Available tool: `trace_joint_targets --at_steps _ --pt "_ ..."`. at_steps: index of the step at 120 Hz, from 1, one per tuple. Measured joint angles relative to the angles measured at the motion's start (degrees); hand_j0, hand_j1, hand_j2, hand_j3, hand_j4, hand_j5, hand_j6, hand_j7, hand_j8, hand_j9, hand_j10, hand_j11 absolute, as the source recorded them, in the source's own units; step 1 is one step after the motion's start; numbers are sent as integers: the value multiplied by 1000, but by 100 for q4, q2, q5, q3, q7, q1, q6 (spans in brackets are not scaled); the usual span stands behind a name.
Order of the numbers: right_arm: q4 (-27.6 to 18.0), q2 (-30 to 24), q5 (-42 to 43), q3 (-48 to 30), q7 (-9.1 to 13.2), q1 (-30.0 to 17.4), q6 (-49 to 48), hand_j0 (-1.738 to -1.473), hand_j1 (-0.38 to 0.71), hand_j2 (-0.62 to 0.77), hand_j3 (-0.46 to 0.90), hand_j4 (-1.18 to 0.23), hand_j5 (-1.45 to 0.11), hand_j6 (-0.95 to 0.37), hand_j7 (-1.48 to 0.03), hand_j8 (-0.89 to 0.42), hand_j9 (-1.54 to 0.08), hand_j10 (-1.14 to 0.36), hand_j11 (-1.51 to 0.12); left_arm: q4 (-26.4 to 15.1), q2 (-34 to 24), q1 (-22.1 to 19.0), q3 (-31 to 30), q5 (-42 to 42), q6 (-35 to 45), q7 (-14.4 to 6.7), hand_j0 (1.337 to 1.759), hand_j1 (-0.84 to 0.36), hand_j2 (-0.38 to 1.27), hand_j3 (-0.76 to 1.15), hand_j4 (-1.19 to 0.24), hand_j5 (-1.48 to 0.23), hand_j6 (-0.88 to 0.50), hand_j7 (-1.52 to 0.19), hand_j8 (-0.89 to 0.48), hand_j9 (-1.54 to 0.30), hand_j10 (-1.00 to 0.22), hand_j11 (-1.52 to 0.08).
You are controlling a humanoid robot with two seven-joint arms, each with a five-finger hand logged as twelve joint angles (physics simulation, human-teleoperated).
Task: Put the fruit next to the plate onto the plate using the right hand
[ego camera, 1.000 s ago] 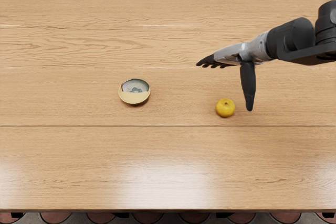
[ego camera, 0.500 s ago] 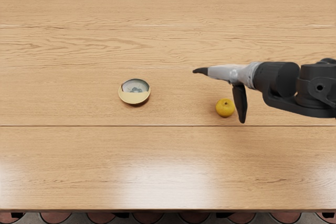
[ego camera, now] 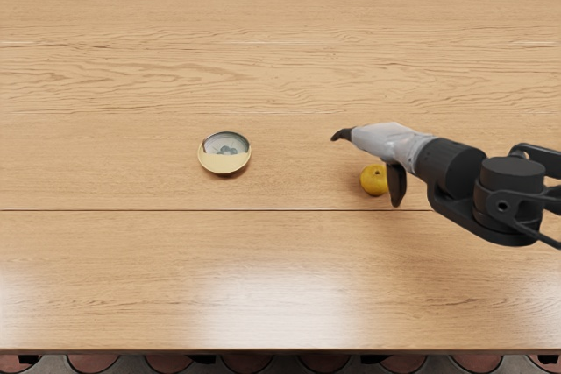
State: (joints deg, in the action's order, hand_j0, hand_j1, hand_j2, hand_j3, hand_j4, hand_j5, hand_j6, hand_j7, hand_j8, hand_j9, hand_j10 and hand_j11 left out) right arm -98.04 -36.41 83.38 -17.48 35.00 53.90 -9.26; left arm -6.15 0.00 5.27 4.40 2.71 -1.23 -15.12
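A small yellow fruit lies on the wooden table, right of centre. A small yellow-rimmed plate with a grey-blue inside sits well to its left. My right hand comes in from the right edge and hangs just over the fruit. Its fingers stretch out to the left above the fruit, and the thumb points down at the fruit's right side, partly covering it. The hand is open and holds nothing. The left arm does not show.
The wooden table fills the view, with its near edge at the bottom. My right forearm and its dark joint lie low over the table at the right.
The right arm has dropped and come nearer, moving the hand down over the fruit. The thumb now sits against the fruit's right side. Fruit and plate have not moved.
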Motion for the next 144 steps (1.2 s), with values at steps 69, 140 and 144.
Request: trace_joint_targets --at_steps 69,140,144 --pt "345 241 482 -2 0 -604 545 -1658 -43 -49 0 -261 -335 -262 -334 -261 -334 -260 -334 0 0 0 0 -1 0 0 1658 330 3 0 -16 -21 -17 -21 -17 -21 -16 -21" --pt "695 263 459 -2 0 -635 556 -1658 78 -69 0 -361 -466 -363 -465 -362 -466 -361 -465 0 0 0 -1 -2 0 0 1658 330 3 0 -16 -21 -17 -21 -17 -21 -16 -21" --pt "705 277 459 -2 0 -635 556 -1658 83 -69 0 -364 -470 -366 -470 -365 -470 -364 -470 0 0 0 -1 -3 0 0 1658 330 3 0 -16 -21 -17 -21 -17 -21 -16 -21"
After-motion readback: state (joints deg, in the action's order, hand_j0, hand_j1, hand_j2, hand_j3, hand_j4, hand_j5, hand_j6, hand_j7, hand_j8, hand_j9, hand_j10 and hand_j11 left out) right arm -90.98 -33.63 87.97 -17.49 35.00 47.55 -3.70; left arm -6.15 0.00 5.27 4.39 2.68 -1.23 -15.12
